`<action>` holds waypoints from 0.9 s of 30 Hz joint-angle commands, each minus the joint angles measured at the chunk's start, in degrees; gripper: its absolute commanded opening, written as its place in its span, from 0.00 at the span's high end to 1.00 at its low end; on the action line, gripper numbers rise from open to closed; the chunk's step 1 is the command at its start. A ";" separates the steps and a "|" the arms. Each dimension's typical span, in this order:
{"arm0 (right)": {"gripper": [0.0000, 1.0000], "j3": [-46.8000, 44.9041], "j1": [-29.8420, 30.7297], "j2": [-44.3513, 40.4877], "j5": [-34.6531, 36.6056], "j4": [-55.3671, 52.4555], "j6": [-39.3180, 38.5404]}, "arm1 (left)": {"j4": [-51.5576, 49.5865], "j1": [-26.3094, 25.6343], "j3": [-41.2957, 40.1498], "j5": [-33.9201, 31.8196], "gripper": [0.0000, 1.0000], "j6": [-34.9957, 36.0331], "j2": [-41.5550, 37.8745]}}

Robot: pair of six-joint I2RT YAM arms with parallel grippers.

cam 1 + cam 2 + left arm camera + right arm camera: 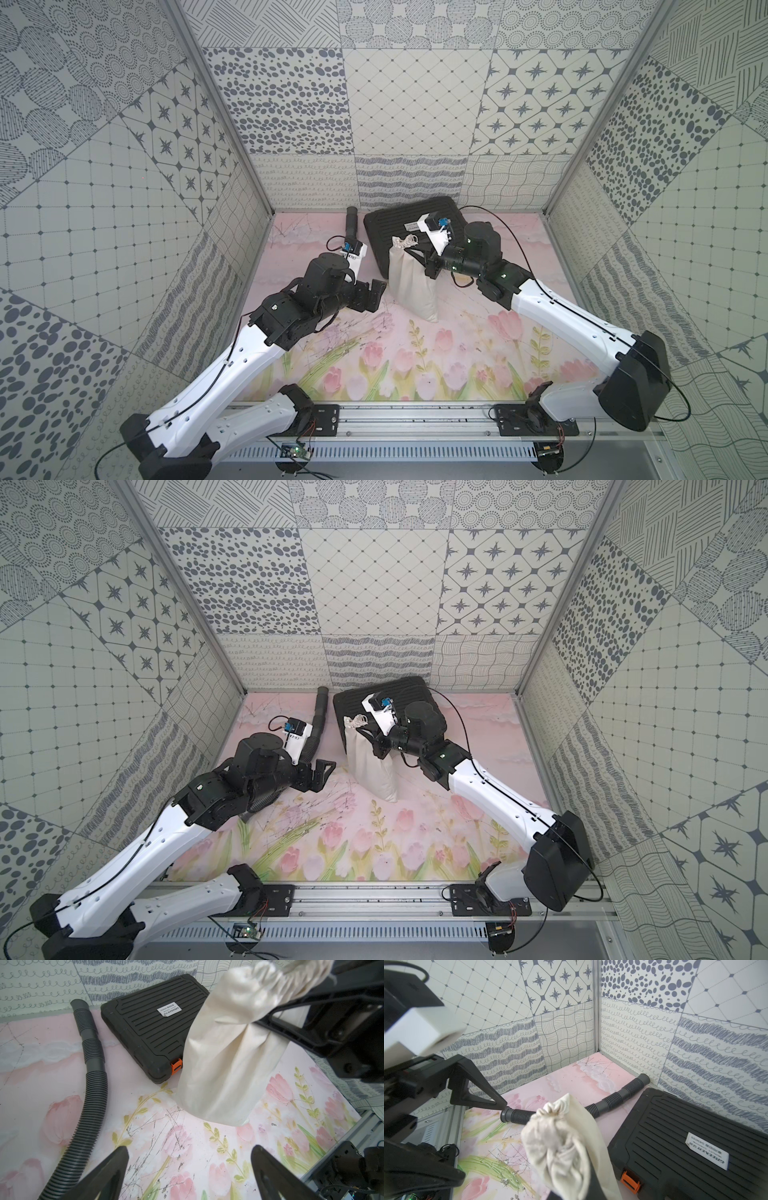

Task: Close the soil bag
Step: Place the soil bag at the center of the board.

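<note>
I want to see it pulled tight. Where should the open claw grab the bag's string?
Probably the loose white cord loops sticking out at the soil bag's gathered top, coming from the left gripper's side. The right gripper pinches the neck from the other side.

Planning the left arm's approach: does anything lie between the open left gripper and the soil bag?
No. In the left wrist view only bare floral mat separates the left gripper from the soil bag; the hose and black case sit aside.
</note>
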 commanded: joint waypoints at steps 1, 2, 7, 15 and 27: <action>1.00 4.22 0.61 2.39 -4.61 11.25 3.66 | -4.90 0.30 -0.59 -9.38 0.04 -5.22 -2.13; 1.00 5.05 0.91 3.77 -5.05 11.90 4.03 | -4.93 0.31 -0.81 -9.65 0.04 -5.27 -3.00; 1.00 10.22 3.05 10.72 -5.67 15.01 5.88 | -5.84 0.33 -1.64 -10.57 0.04 -5.01 -6.13; 1.00 18.52 5.07 22.56 -4.72 20.73 10.50 | -7.98 0.39 -1.64 -11.99 0.04 -4.30 -7.94; 1.00 26.89 3.20 36.78 0.97 21.93 13.89 | -8.34 0.87 -2.29 -11.33 0.04 -3.65 -7.60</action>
